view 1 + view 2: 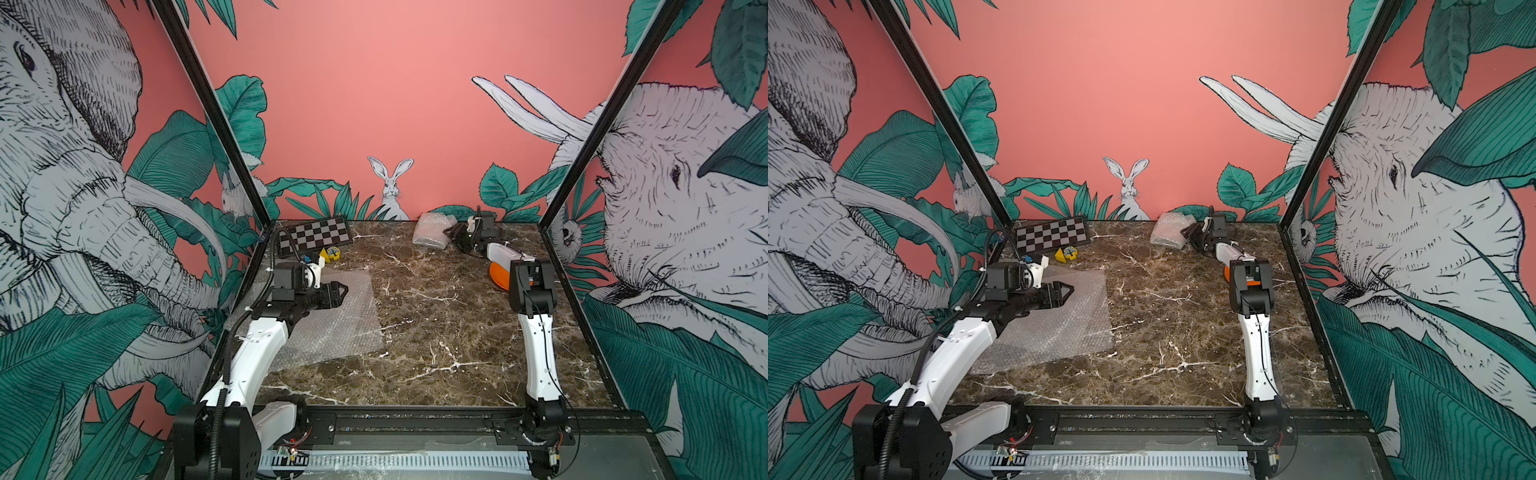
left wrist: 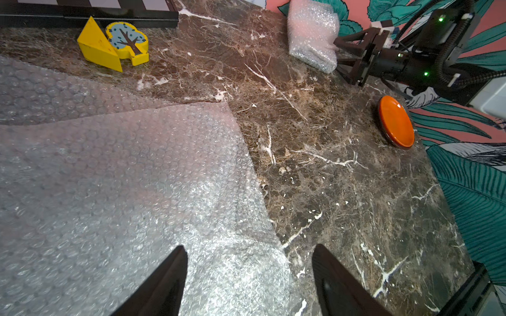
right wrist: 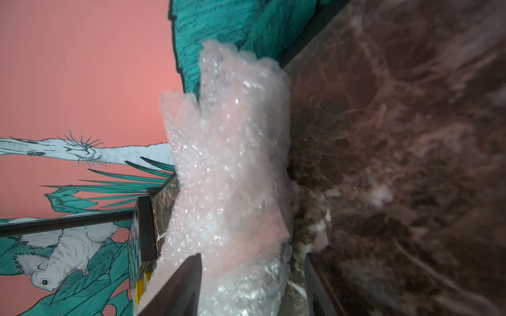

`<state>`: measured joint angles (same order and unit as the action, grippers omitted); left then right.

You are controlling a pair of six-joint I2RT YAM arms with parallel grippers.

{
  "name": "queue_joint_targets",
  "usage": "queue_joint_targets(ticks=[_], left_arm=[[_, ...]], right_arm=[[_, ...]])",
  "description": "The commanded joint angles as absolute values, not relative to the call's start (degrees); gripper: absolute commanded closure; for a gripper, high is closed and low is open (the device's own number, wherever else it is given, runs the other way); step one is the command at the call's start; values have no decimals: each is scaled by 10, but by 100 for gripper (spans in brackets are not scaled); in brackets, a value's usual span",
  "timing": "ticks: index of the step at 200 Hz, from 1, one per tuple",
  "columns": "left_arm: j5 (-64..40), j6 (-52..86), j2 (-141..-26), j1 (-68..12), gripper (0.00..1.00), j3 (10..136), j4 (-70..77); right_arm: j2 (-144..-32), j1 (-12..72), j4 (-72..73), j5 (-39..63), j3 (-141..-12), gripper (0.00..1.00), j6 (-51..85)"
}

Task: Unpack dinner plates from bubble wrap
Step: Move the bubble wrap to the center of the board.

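Brown, white-veined marble-look tabletop (image 1: 436, 316): smooth, polished, faint sheen; I can't tell real stone from laminate.

9 o'clock: flat sheets of clear whitish bubble wrap (image 1: 332, 328), thin plastic, pimpled, glinting.

1 o'clock: crumpled bubble-wrap bundle (image 1: 430, 232), same plastic, cloudier where layered.

3 o'clock: round orange plate (image 2: 395, 121), I note a glossy glaze and a dark rim.

11 o'clock: yellow painted blocks (image 2: 95, 46), satin, scuffed; black-and-white checkered board (image 1: 316, 235), smooth, slightly shiny.

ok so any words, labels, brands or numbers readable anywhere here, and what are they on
No readable text in any view.
Small white mark on the left arm: too small to read.
Tree-shaped yellow block: a painted tree, no letters.
Checkered board, orange plate, bubble wrap: no markings visible.
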<state>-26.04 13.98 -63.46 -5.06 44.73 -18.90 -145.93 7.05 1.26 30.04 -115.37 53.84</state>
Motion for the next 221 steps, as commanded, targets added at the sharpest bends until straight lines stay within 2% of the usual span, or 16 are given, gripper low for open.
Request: queue_joint_targets(ticks=[1,35,68,96,162,221], left_arm=[[-271,147,-634,-50,25,439,-185],[-277,149,-644,-50,25,441,-191],[-292,158,-651,-50,25,440,-186],[-294,160,-654,-50,25,439,-184],[-291,160,-659,-60,26,433,-175],[-233,139,-687,-142,26,461,-185]], right_arm=[[-1486,79,0,307,-1189,41,553],[-1504,83,2,312,-1200,46,565],[-1500,83,6,325,-1185,67,561],[-1465,82,20,324,-1131,80,541],[-1359,80,5,332,-981,84,459],[-1252,81,-9,365,-821,85,379]])
